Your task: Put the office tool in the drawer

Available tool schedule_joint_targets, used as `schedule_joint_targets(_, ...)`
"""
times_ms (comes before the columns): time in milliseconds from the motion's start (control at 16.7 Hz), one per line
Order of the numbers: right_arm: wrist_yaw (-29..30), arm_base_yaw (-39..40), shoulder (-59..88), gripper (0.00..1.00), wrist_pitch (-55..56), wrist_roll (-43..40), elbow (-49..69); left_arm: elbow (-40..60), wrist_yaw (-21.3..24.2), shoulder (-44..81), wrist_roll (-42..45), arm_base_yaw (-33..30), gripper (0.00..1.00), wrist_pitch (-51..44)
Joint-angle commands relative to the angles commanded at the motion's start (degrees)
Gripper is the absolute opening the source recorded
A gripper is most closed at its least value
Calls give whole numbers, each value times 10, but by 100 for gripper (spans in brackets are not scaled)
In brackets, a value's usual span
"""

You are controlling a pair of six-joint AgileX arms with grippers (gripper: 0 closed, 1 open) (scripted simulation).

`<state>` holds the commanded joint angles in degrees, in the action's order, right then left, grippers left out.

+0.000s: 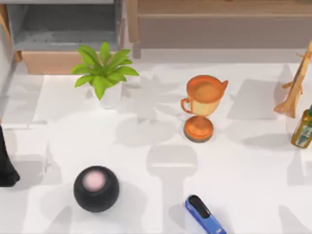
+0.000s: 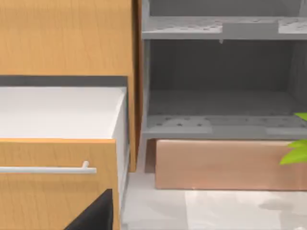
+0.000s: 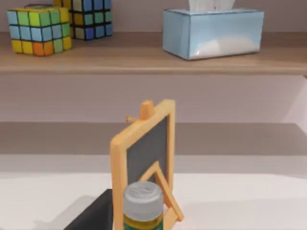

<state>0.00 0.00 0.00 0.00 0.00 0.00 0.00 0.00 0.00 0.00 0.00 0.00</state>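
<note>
Our left hand [image 1: 6, 170] sits at the tabletop's left edge as a dark shape, and we cannot tell whether it is spread or pressed together. Our right hand's state we cannot tell either.

The office tool [image 1: 204, 214] lies untouched at the front of the tabletop [image 1: 243, 161], right of the black sphere with pink top [image 1: 96, 188] and well apart from the drawer [image 1: 51, 62]. That drawer stands pulled out at the back left, its white interior exposed.

We judge the task is at its start: nothing is grasped. The next move calls for reaching down over the tool, aligned across its slanted length.
</note>
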Motion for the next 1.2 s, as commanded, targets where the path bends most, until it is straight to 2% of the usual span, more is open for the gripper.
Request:
schedule_joint_targets(240,0,0,0,100,0,0,0,17,1,17,-17,-13,100,-11)
schedule_joint_targets(480,0,0,0,100,0,0,0,118,2,125,-121,-82,100,-75)
schedule_joint_targets(720,0,0,0,100,0,0,0,272,1,328,-290,-187,100,-179)
schedule_joint_targets(1200,0,0,0,100,0,0,0,614,7,834,-677,-428,100,-425)
